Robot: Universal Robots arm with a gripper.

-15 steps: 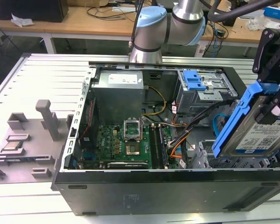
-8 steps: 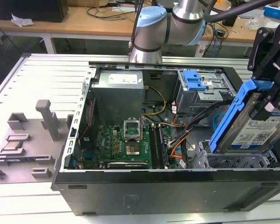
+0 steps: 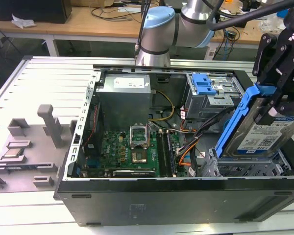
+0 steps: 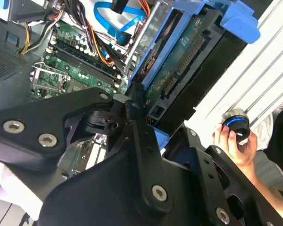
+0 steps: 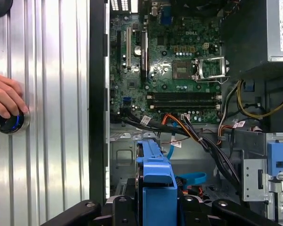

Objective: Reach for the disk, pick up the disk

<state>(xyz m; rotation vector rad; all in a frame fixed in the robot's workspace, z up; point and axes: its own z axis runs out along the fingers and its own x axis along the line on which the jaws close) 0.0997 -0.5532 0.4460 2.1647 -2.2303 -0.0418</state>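
Note:
The disk [image 3: 258, 131], a silver-grey hard drive with a white-and-blue label in a bright blue caddy, stands tilted above the drive bay at the exterior view's right end of the open computer case. My black gripper [image 3: 277, 100] is shut on the disk's raised upper end, its fingers clamping the blue frame. In the second wrist view the disk's green circuit side [image 4: 179, 59] runs away from my gripper [image 4: 146, 117]. In the first wrist view the blue caddy [image 5: 155, 181] sits between the fingers of my gripper [image 5: 155, 209].
The open case [image 3: 137, 196] holds a motherboard [image 3: 137, 147], a power supply [image 3: 125, 95], orange and black cables [image 3: 196, 139] and a drive cage with a blue latch [image 3: 205, 84]. A grey fixture carries a processor chip [image 3: 13, 153]. A person's hand [image 5: 4, 96] rests on a round knob [image 5: 9, 122].

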